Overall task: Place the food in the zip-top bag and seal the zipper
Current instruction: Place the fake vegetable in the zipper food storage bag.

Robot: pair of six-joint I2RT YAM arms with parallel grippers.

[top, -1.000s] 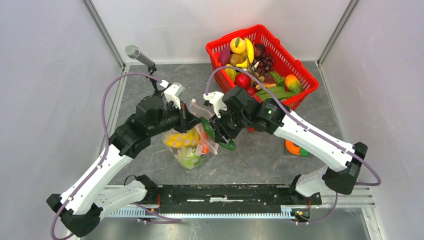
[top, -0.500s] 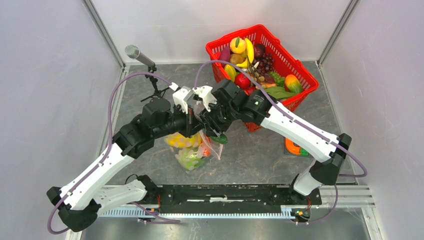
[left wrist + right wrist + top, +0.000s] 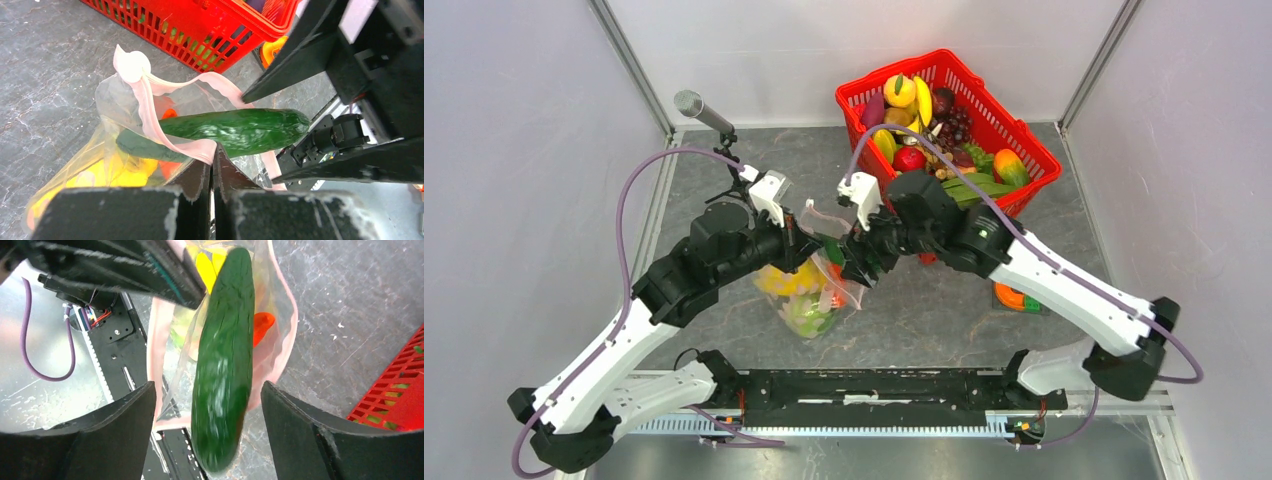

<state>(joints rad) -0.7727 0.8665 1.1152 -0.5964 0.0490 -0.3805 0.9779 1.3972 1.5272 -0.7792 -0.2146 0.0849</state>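
Grey tabletop (image 3: 944,310) from above: the dotted bag (image 3: 809,305) sits between the left hand (image 3: 802,248) and right hand (image 3: 856,262). Left wrist: fingers pinched together on the bag's pink zipper (image 3: 150,107), cucumber (image 3: 235,131) across the mouth. Right wrist: fingers spread wide, gripping nothing, with the cucumber's far end inside the bag.

Overhead, 2 wrist close-ups on cucumber (image 3: 235,131)

I see red mesh basket (image 3: 1004,108) at far right of grey marbled table (image 3: 944,320), close to back wall. Microphone (image 3: 692,103) on thin black stand, far left corner. Black rail (image 3: 874,388) along near edge.
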